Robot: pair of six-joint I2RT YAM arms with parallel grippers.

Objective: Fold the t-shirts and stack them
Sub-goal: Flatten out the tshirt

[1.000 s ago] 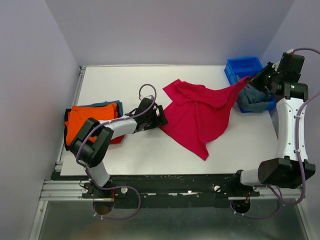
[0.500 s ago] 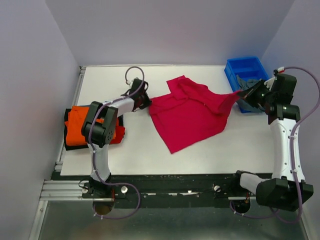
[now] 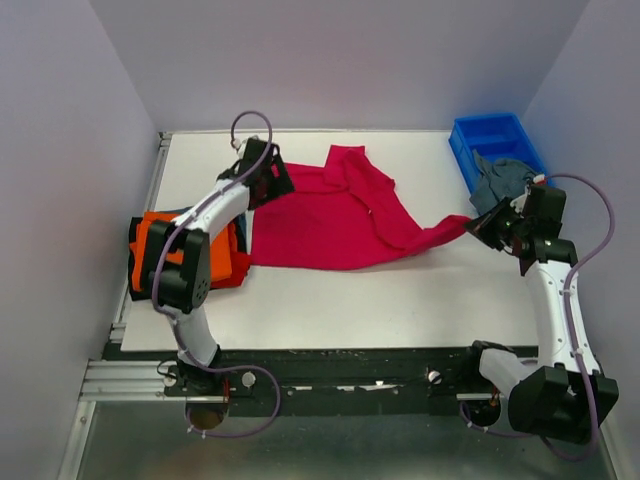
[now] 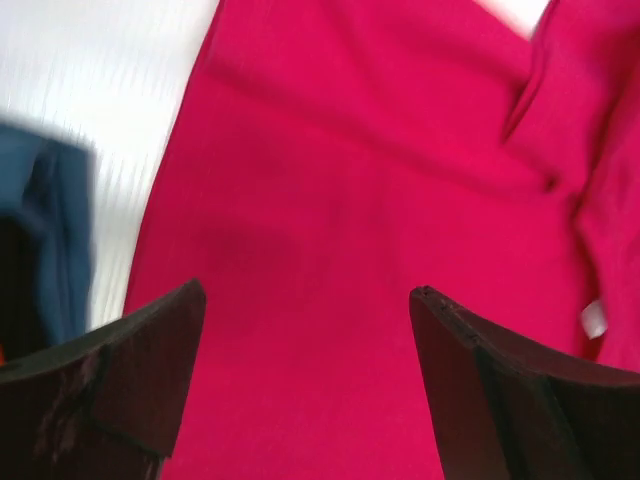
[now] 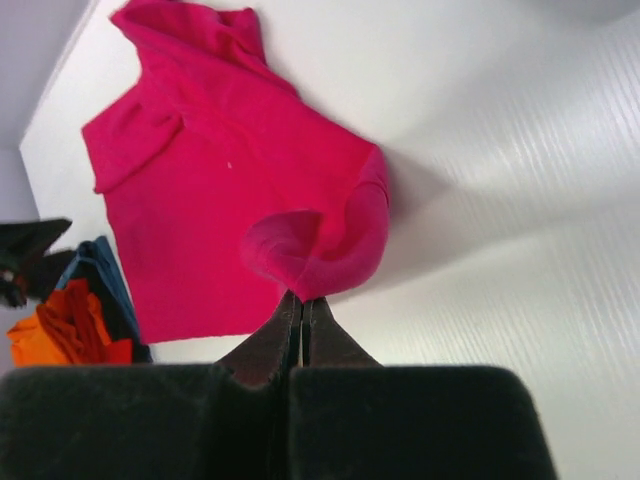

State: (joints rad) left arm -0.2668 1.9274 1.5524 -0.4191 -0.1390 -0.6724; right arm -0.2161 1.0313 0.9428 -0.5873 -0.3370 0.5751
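The large crimson-pink t-shirt [image 3: 335,215] lies spread across the middle of the table. My left gripper [image 3: 265,180] is open at the shirt's far left corner; in the left wrist view its fingers [image 4: 305,300] straddle flat pink cloth [image 4: 350,180]. My right gripper [image 3: 482,226] is shut on the shirt's right corner, which is pulled out in a narrow strip; its jaws [image 5: 303,298] pinch a curl of pink cloth [image 5: 220,190]. A stack with orange [image 3: 160,245], red [image 3: 236,276], blue [image 3: 241,238] and black [image 3: 135,240] tees sits at the left edge. A grey-blue tee [image 3: 503,180] hangs from the bin.
The blue plastic bin [image 3: 490,135] stands at the far right corner, just behind my right gripper. The table's left edge has a metal rail [image 3: 150,200] next to the stack. White walls enclose the far side and both flanks.
My left gripper moved to the far left, drawing the shirt's left side with it. My right gripper moved nearer, away from the bin. The shirt, already spread out, was pulled left and straightened.
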